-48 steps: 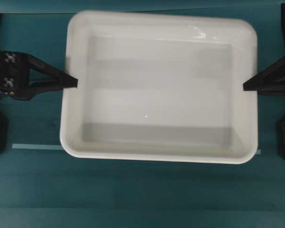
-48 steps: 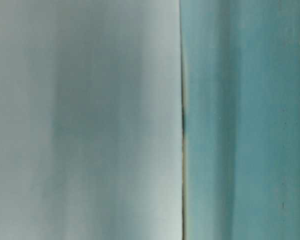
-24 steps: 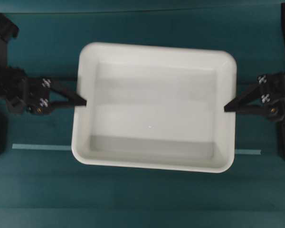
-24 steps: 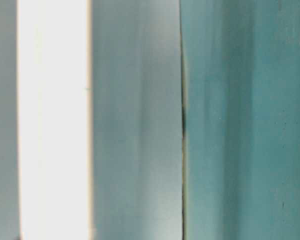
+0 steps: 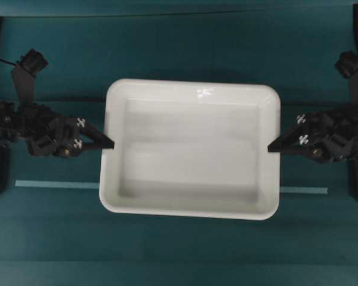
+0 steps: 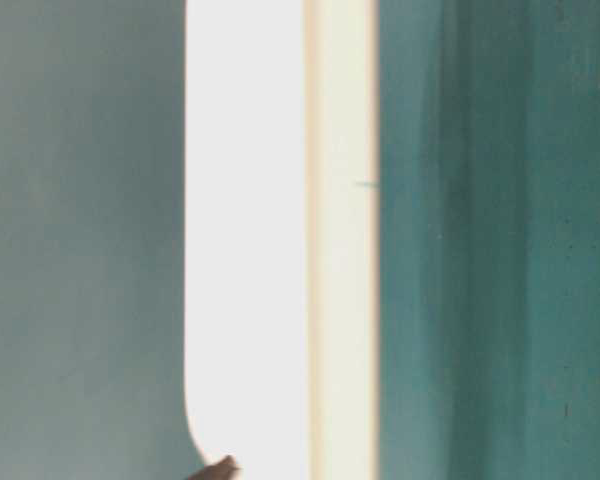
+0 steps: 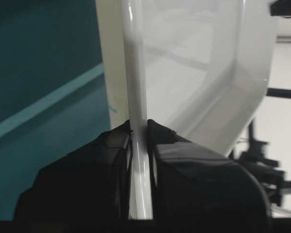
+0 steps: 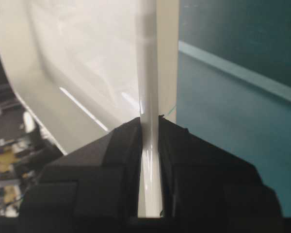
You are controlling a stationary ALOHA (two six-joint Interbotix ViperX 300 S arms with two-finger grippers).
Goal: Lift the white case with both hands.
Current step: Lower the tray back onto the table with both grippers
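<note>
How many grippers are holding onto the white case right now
2. The left gripper is clamped on the rim of the white case at the middle of its left side; the right gripper is clamped on the right rim opposite.

Up close and blurred, the picture falls into upright bands. A dull grey-green band (image 6: 80,240) fills the left side. Next to it stands a very bright, overexposed white band, the white case (image 6: 245,230), whose left edge runs straight down and curves inward at the bottom in a rounded corner. Along its right side runs a narrower cream strip (image 6: 342,240). Right of that is teal surface (image 6: 500,240). A small dark tip (image 6: 218,468) touches the case's bottom corner; what it is cannot be told.
</note>
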